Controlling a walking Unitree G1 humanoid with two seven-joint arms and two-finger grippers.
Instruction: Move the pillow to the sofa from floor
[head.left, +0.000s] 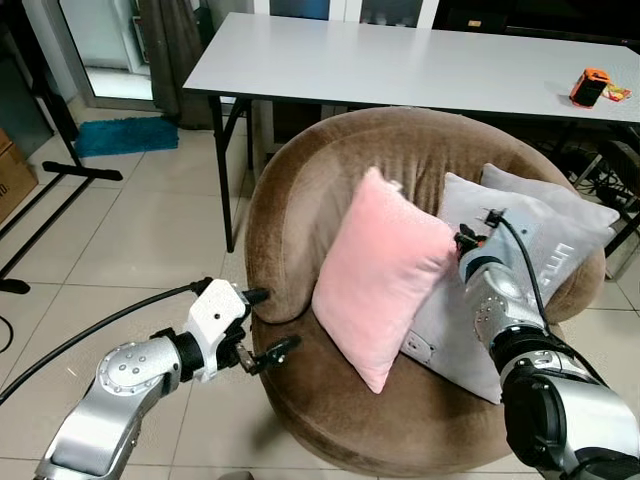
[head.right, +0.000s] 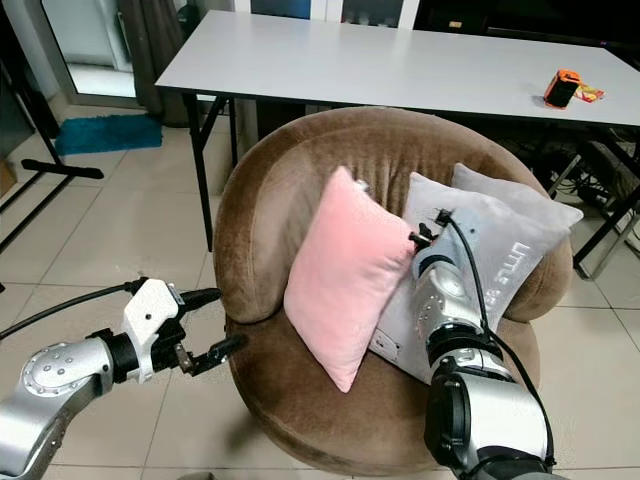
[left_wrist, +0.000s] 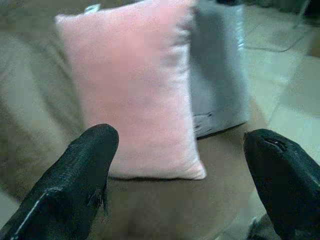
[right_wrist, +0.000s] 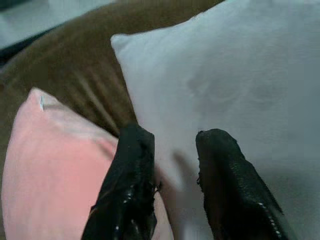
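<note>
A pink pillow (head.left: 385, 275) stands on edge on the seat of the round brown sofa (head.left: 300, 180), leaning on a grey pillow (head.left: 520, 240). My right gripper (head.left: 462, 240) is at the pink pillow's upper right corner, where it meets the grey one. In the right wrist view its fingers (right_wrist: 130, 170) stand slightly apart and open, with grey fabric behind the gap and nothing pinched. My left gripper (head.left: 277, 320) is wide open beside the sofa's front left edge, pointing at the pink pillow (left_wrist: 135, 90) and apart from it.
A second grey pillow (head.left: 560, 200) lies behind the first. A white table (head.left: 400, 60) stands behind the sofa with an orange object (head.left: 590, 87) on it. A blue mat (head.left: 125, 135) and a black stand's legs (head.left: 70, 170) are on the tiled floor at the left.
</note>
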